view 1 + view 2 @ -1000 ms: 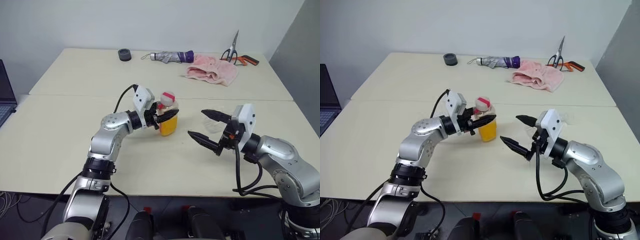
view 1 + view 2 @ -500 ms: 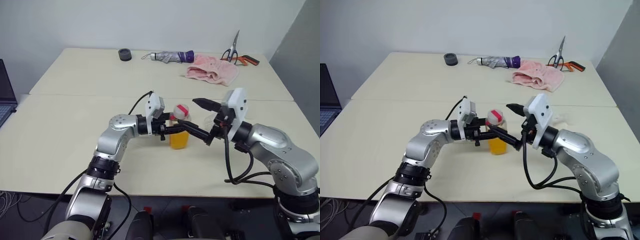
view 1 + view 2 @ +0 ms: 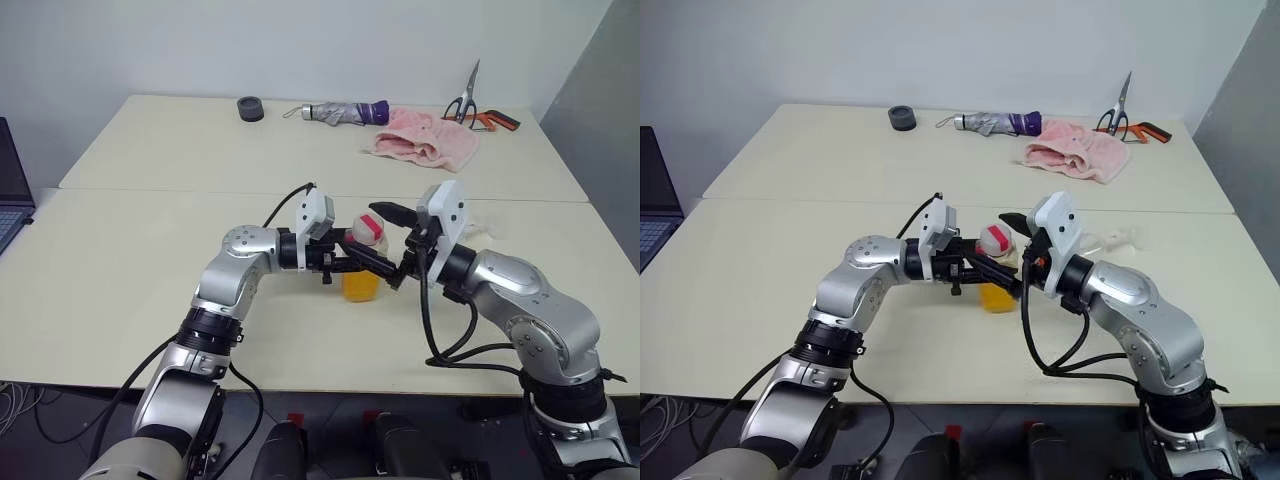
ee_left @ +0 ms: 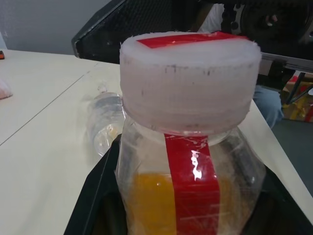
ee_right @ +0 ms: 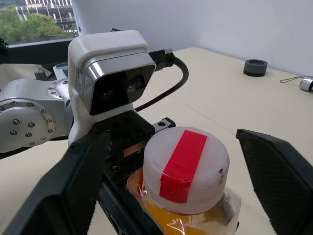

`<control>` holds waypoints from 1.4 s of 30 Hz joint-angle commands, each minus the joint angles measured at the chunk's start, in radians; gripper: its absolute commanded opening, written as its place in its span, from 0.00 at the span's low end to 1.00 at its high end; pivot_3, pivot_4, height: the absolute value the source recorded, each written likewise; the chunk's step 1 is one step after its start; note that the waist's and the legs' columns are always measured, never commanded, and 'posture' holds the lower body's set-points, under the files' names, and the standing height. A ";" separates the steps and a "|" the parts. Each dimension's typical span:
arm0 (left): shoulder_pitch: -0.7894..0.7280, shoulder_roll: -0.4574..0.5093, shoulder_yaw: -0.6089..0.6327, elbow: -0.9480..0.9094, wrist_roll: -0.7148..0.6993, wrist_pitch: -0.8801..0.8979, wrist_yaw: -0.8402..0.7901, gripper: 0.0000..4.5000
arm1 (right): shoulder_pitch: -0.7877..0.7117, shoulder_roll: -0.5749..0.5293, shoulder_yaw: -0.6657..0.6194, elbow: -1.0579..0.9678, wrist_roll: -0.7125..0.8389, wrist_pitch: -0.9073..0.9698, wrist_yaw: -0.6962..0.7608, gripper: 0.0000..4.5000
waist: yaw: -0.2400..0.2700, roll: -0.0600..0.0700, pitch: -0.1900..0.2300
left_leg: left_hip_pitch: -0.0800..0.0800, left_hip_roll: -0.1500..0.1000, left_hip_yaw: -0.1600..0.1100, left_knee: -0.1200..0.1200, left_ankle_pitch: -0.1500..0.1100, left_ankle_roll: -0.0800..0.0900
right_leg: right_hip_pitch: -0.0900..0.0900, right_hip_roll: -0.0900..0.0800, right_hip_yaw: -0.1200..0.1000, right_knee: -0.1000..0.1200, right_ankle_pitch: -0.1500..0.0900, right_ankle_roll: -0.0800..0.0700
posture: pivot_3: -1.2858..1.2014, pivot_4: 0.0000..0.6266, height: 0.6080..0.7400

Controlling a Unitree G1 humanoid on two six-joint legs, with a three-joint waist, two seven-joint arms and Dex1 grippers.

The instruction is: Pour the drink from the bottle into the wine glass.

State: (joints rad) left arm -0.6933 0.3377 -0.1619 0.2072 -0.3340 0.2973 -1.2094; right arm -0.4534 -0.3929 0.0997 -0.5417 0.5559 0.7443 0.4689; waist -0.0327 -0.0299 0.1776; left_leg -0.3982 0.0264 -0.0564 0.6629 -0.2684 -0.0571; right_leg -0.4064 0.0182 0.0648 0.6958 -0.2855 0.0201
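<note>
Left gripper (image 3: pixel 352 256) keeps the bottle (image 3: pixel 361 272) clenched mid-tabletop (image 3: pixel 150 250); the right gripper (image 5: pixel 161 161), jaws spread, has closed in around its cap (image 5: pixel 186 169), likely to unscrew.

No text, brand, number or sign can be read anywhere. The bottle (image 4: pixel 188 161) carries only a plain red stripe down its body, and its cap (image 5: pixel 186 169) bears a bare red strip, both without lettering.
</note>
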 commanded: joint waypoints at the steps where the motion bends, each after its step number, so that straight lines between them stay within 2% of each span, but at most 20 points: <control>1: -0.028 -0.004 0.003 -0.016 -0.006 -0.023 -0.001 0.42 | -0.030 0.007 0.000 -0.011 -0.012 -0.028 0.004 0.71 | 0.000 0.000 0.000 | 0.000 0.000 0.000 0.000 0.000 0.000 | 0.000 0.000 0.000 0.000 0.000 0.000 | 0.52 0.24 1.00; 4: -0.026 -0.007 0.004 -0.020 -0.007 -0.022 0.002 0.42 | -0.035 0.004 0.003 -0.013 -0.013 -0.025 0.024 0.47 | 0.000 0.000 0.000 | 0.000 0.000 0.000 0.000 0.000 0.000 | 0.000 0.000 0.000 0.000 0.000 0.000 | 0.52 0.24 1.00; 5: -0.026 -0.007 0.005 -0.022 -0.007 -0.022 0.003 0.42 | -0.037 0.002 0.004 -0.013 -0.013 -0.024 0.032 0.42 | 0.000 0.000 0.000 | 0.000 0.000 0.000 0.000 0.000 0.000 | 0.000 0.000 0.000 0.000 0.000 0.000 | 0.52 0.24 1.00; 10: -0.029 -0.008 0.008 -0.048 -0.016 -0.011 0.007 0.42 | -0.068 -0.047 0.015 0.014 0.015 -0.055 0.173 0.42 | 0.000 0.000 0.000 | 0.000 0.000 0.000 0.000 0.000 0.000 | 0.000 0.000 0.000 0.000 0.000 0.000 | 0.52 0.24 1.00; 14: -0.028 0.015 0.003 -0.091 -0.026 0.003 -0.024 0.42 | -0.168 -0.172 0.056 0.177 0.010 -0.182 0.531 0.42 | 0.000 0.001 0.001 | 0.000 -0.001 0.001 0.000 0.000 0.000 | 0.000 0.000 0.000 0.000 0.000 0.000 | 0.52 0.24 1.00; 16: -0.026 0.031 -0.001 -0.106 -0.023 0.004 -0.040 0.42 | -0.231 -0.211 0.085 0.277 -0.022 -0.242 0.661 0.42 | -0.002 0.002 0.002 | 0.001 -0.001 0.001 0.000 0.000 0.000 | 0.000 0.000 0.000 0.000 0.000 0.000 | 0.52 0.24 1.00; 19: -0.029 0.047 0.002 -0.102 -0.019 -0.001 -0.047 0.42 | -0.318 -0.211 0.119 0.435 -0.114 -0.360 0.726 0.42 | -0.005 0.003 0.002 | 0.001 0.001 0.000 0.000 0.000 0.000 | 0.000 0.001 0.000 0.000 0.000 0.000 | 0.52 0.24 1.00; 22: -0.029 0.045 0.011 -0.094 -0.017 -0.008 -0.022 0.42 | -0.328 -0.225 0.112 0.462 -0.101 -0.338 0.758 0.42 | -0.003 0.003 0.002 | 0.001 0.001 0.000 0.000 0.000 0.000 | 0.000 0.001 0.000 0.000 0.000 0.000 | 0.52 0.24 1.00; 23: -0.026 0.040 0.015 -0.094 -0.019 -0.004 -0.009 0.42 | -0.310 -0.220 0.086 0.446 -0.081 -0.317 0.728 0.42 | -0.001 0.003 0.002 | 0.000 0.001 0.000 0.000 0.000 0.000 | 0.000 0.001 0.000 0.000 0.000 0.000 | 0.52 0.24 1.00; 27: -0.015 0.018 0.025 -0.087 -0.021 0.007 0.036 0.42 | -0.214 -0.199 -0.053 0.316 0.004 -0.225 0.556 0.72 | 0.008 0.003 0.002 | -0.002 0.001 -0.002 0.001 0.000 0.000 | 0.000 -0.004 -0.001 -0.001 0.000 0.000 | 0.52 0.24 1.00; 30: -0.021 0.012 0.031 -0.064 -0.015 -0.001 0.062 0.42 | -0.105 -0.168 -0.132 0.125 0.071 -0.124 0.389 0.96 | 0.006 0.003 0.002 | -0.002 0.001 -0.001 0.001 0.000 0.000 | 0.000 -0.006 -0.001 -0.001 0.000 0.000 | 0.52 0.24 1.00; 32: -0.031 0.007 0.037 -0.043 -0.011 -0.006 0.075 0.42 | -0.036 -0.126 -0.147 0.019 0.070 -0.088 0.264 0.97 | 0.005 0.003 0.002 | -0.002 0.001 -0.001 0.001 0.000 0.000 | 0.000 -0.005 -0.001 0.000 0.000 0.000 | 0.52 0.24 1.00; 35: -0.049 0.000 0.035 -0.009 -0.006 -0.022 0.080 0.42 | 0.033 -0.050 -0.093 -0.079 -0.031 -0.069 0.073 0.97 | 0.000 0.003 0.002 | -0.002 0.000 -0.001 0.001 0.000 0.000 | 0.000 -0.003 -0.001 0.000 0.000 0.000 | 0.52 0.24 1.00; 39: -0.074 -0.011 0.029 0.037 0.001 -0.039 0.079 0.42 | 0.054 0.039 -0.017 -0.096 -0.179 -0.059 -0.127 0.97 | -0.003 0.003 0.003 | 0.000 0.000 0.000 0.001 0.000 0.000 | 0.000 0.000 0.001 0.001 0.000 0.001 | 0.52 0.24 1.00; 42: -0.092 -0.018 0.021 0.067 0.007 -0.050 0.070 0.42 | 0.054 0.102 0.001 -0.085 -0.237 -0.079 -0.210 0.97 | -0.002 0.003 0.003 | 0.000 0.000 0.000 0.001 0.000 0.000 | -0.001 0.000 0.000 0.001 0.000 0.001 | 0.52 0.24 1.00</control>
State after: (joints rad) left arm -0.7506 0.3255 -0.1501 0.2891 -0.3243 0.2759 -1.1293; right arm -0.3949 -0.2988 0.1012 -0.5984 0.3494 0.6909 0.3016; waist -0.0346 -0.0267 0.1801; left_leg -0.3982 0.0262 -0.0562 0.6637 -0.2682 -0.0573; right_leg -0.4069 0.0183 0.0653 0.6970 -0.2858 0.0207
